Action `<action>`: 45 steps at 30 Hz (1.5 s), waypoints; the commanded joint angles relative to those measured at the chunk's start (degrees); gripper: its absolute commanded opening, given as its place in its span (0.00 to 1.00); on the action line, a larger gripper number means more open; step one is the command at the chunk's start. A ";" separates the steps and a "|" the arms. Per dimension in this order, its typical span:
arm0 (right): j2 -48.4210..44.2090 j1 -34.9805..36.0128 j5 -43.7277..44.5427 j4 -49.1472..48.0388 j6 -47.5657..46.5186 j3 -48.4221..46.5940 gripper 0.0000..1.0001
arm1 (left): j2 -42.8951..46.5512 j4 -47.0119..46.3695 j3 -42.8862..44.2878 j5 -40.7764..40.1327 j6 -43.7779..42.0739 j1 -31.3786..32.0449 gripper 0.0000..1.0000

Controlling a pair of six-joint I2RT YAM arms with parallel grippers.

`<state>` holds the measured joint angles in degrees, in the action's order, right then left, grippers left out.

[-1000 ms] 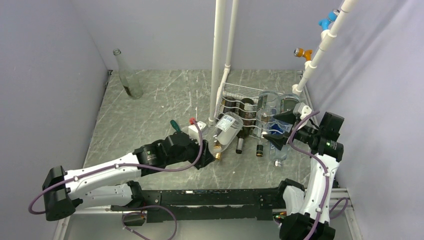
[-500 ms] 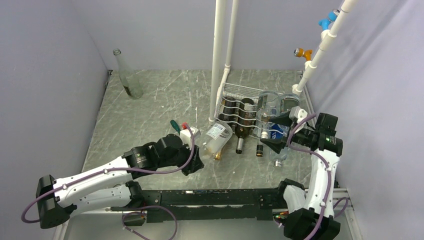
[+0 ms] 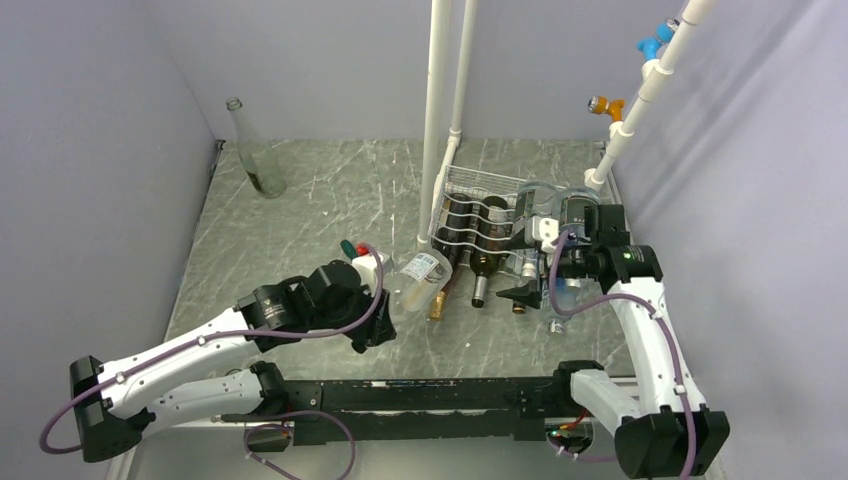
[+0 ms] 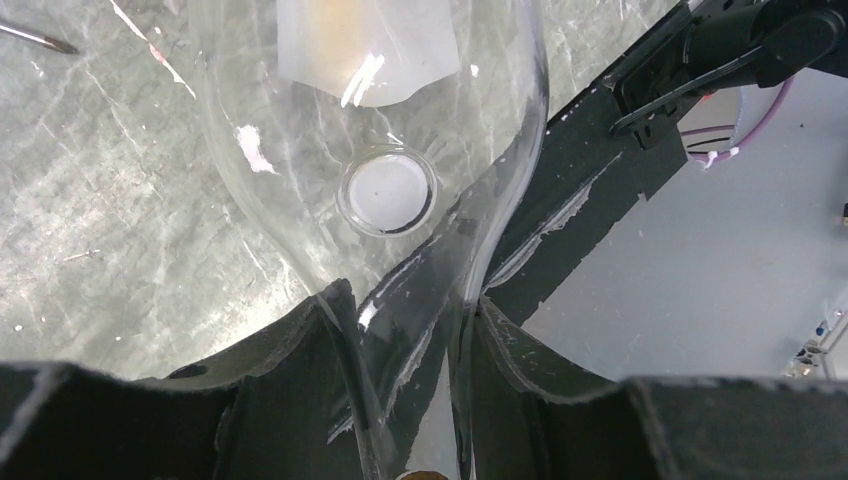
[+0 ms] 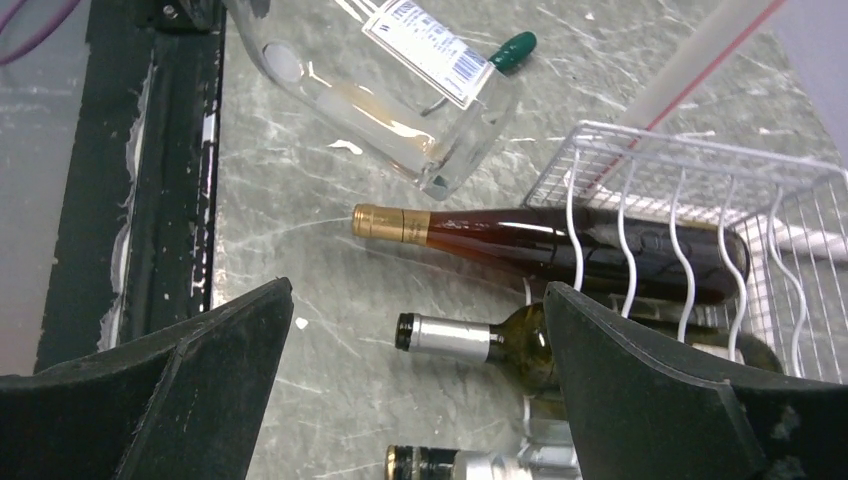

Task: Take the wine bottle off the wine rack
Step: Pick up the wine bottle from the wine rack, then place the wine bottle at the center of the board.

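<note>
The white wire wine rack (image 3: 470,188) stands at mid right with dark bottles lying in its wavy tiers (image 5: 690,215). My left gripper (image 3: 386,312) is shut on the neck of a clear wine bottle (image 3: 421,274), which is tilted just left of the rack and apart from it. In the left wrist view the bottle's body (image 4: 300,150) fills the frame above my left gripper (image 4: 412,345). My right gripper (image 5: 420,345) is open to the right of the necks of a brown gold-capped bottle (image 5: 520,235) and a green silver-capped bottle (image 5: 470,340). In the top view the right gripper (image 3: 535,262) hangs in front of the rack.
A tall empty glass bottle (image 3: 255,150) stands at the back left. Two white pipes (image 3: 440,120) rise just left of the rack. A green-handled tool (image 3: 349,247) lies by the left arm. Clear plastic bottles (image 3: 545,205) lie on the rack's right end. Walls close in on both sides.
My left arm has drawn the clear bottle left and nearer, away from the rack. My right arm has swung left and forward, still open, toward the necks sticking out of the rack.
</note>
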<state>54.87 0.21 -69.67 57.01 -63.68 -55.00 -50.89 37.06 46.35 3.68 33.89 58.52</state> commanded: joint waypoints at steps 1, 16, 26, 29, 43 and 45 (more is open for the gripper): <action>2.25 6.07 3.52 -1.19 -5.81 -3.91 1.00 | 1.43 -10.25 7.88 1.60 -0.01 -0.87 0.00; 12.40 31.80 16.67 -22.13 0.77 -2.75 1.00 | -7.58 2.40 16.63 13.19 5.81 -6.09 0.00; 16.53 44.17 27.73 -34.59 5.86 1.65 1.00 | -8.89 7.82 17.78 18.44 7.34 -10.09 0.00; 18.77 47.73 32.41 -38.18 6.83 2.77 1.00 | -8.79 8.95 18.02 19.43 7.67 -10.95 0.00; 23.70 53.38 40.12 -49.77 10.54 7.81 0.94 | -8.67 7.79 14.88 21.27 9.24 -12.34 0.00; 24.67 53.54 39.38 -50.19 11.08 8.06 0.94 | -9.07 8.01 14.98 21.81 9.29 -12.67 0.00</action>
<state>77.67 53.30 -30.89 10.22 -54.48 -48.36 -61.76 57.76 58.30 20.32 43.68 46.50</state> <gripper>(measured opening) 0.951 0.479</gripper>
